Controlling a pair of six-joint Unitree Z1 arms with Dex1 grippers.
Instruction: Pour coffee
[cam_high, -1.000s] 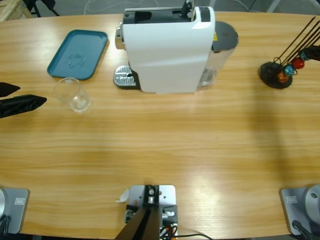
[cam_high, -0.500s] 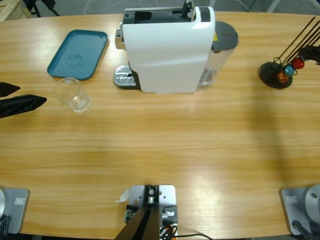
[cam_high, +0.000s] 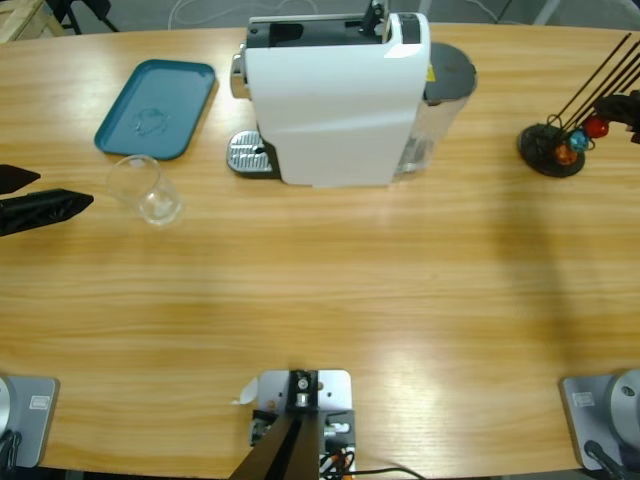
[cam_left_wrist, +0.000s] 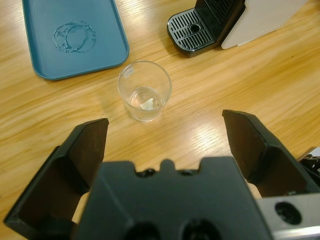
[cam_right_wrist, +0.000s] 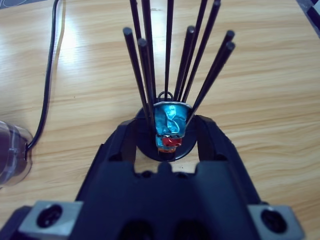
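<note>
A white coffee machine stands at the table's far middle, its metal drip tray on its left side. A clear glass sits left of the drip tray. My left gripper lies at the left edge, open, a short way from the glass. The left wrist view shows the glass ahead of the wide-apart jaws of that gripper. My right gripper is open and faces a capsule rack. A blue capsule shows between its jaws, with a red one just below.
A teal tray lies behind the glass; the left wrist view shows a wet ring on the tray. The black capsule rack holds red, blue and orange capsules at the far right. A black cable runs past the rack.
The right gripper has shifted slightly at the right edge near the rack. The left gripper and the glass have not moved.
</note>
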